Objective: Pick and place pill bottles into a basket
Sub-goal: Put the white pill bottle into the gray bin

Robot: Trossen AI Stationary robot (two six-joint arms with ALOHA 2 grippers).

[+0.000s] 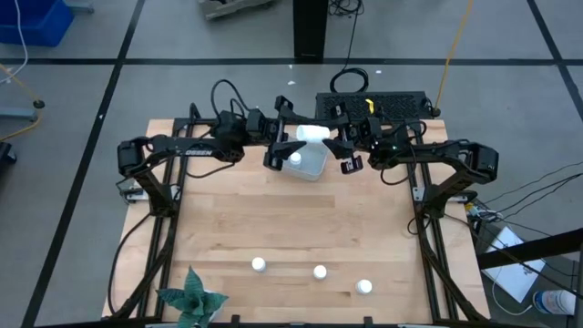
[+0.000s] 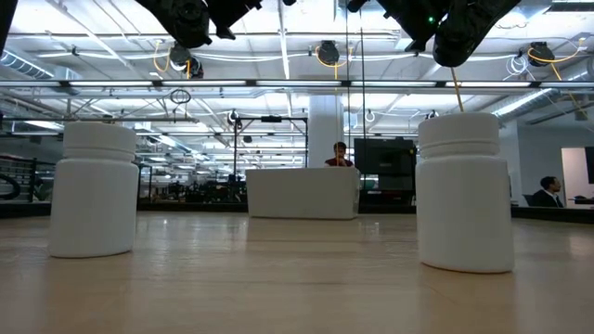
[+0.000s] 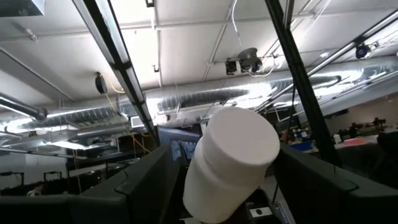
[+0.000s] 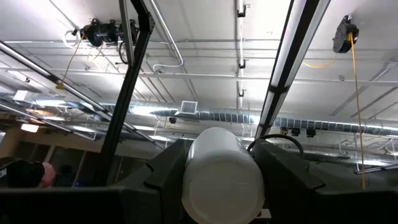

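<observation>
While three pill bottles point(image 1: 319, 271) stand loose along the near edge of the wooden table point(image 1: 301, 219), the others are up at the far end over the basket point(image 1: 308, 162).

Pill bottles: small white plastic cylinders with a round white cap, a narrow groove below the cap and plain unlabelled walls. The three near ones stand upright and well apart, in a loose row from left to right. In the low view two of them show close up, one at left point(image 2: 93, 189) and one at right point(image 2: 464, 193).

Held bottle, left: the same white bottle point(image 3: 231, 163) as at right, between the part-open fingers of the left gripper point(image 1: 284, 146), cap pointing toward the wrist.

Held bottle, right: white bottle point(image 4: 221, 177) clamped between the fingers of the right gripper point(image 1: 344, 148), seen base-first, at the basket's right side.

This white bottle point(image 1: 312, 132) is on its side in the air above the basket's far edge between the two grippers; the right gripper holds it. A white cap point(image 1: 294, 159) shows inside the basket.

Basket: pale shallow bin with rounded corners, at the far middle of the table.

Surroundings: green star-shaped paper plant point(image 1: 191, 296) at the near left corner.
</observation>
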